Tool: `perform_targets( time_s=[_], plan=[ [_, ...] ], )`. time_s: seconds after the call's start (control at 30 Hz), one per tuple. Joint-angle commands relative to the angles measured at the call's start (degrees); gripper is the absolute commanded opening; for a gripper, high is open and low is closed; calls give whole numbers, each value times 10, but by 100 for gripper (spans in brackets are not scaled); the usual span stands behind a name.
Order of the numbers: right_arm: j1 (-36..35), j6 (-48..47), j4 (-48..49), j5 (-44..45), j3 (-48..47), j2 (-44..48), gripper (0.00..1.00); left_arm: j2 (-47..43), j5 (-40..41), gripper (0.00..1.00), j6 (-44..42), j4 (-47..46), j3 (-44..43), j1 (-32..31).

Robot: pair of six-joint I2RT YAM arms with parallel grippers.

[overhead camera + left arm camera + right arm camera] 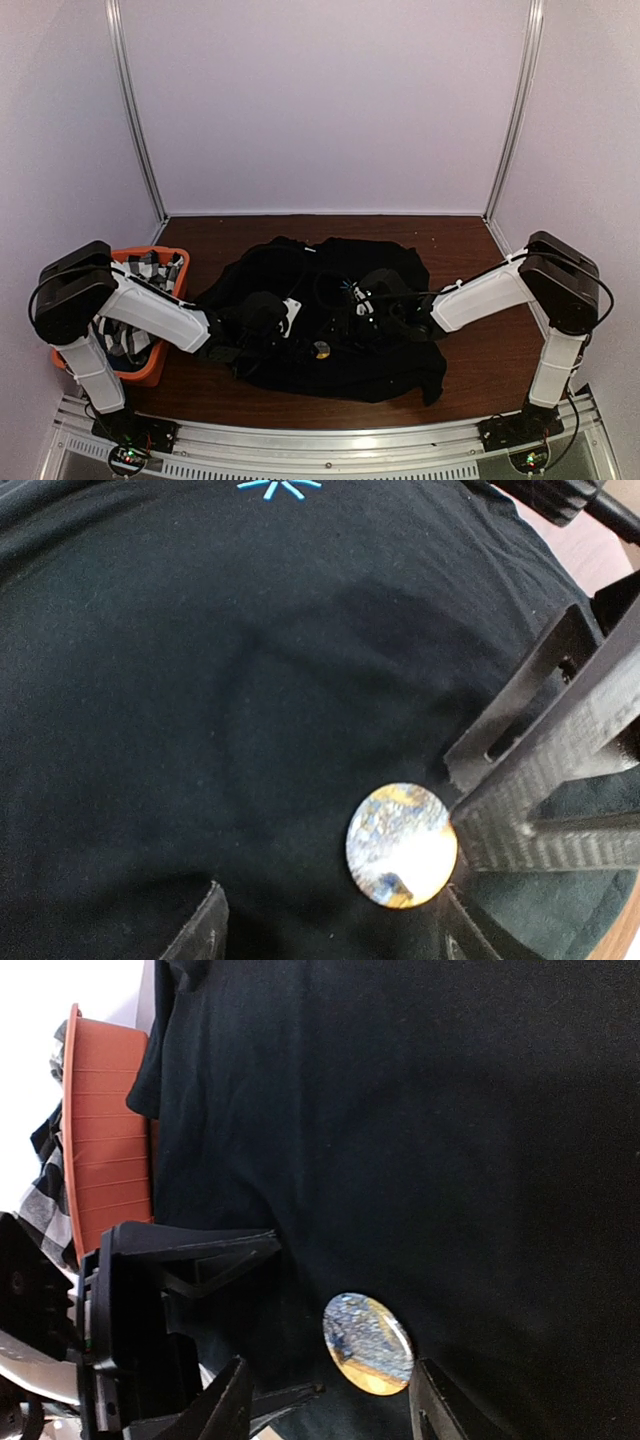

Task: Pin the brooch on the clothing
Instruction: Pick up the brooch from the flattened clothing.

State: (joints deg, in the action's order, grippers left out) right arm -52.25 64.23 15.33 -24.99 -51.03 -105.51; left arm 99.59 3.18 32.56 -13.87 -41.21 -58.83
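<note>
Brooch point(401, 845) on T-shirt point(200, 700), between jaws of wide left tool point(332, 832), right tool point(330, 1378) wide, empty

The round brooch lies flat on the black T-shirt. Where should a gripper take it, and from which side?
Probably by its thin rim, at two opposite points, coming straight down from above. The brooch is a flat disc lying face up on the soft T-shirt, so only the edge offers a hold; pressing slightly into the fabric should help.

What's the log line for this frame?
left gripper: open, beside brooch | right gripper: open, near brooch | brooch: flat on T-shirt, unheld
</note>
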Motion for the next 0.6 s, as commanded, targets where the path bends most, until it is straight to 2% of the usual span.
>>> perform_targets(
  time_s=[0.0,0.17,0.5,0.57],
  plan=[
    [7,-33,-30,16,-13,-20,55,30,-12,73,6,21,-19,-1],
    [9,-42,-33,9,-25,-39,55,37,-10,71,11,34,-26,-1],
    [14,-42,-4,-18,-18,-49,54,30,-8,55,15,72,-34,-1],
    [14,-39,2,-19,-12,-40,54,26,-3,55,17,80,-33,-1]
  ],
)
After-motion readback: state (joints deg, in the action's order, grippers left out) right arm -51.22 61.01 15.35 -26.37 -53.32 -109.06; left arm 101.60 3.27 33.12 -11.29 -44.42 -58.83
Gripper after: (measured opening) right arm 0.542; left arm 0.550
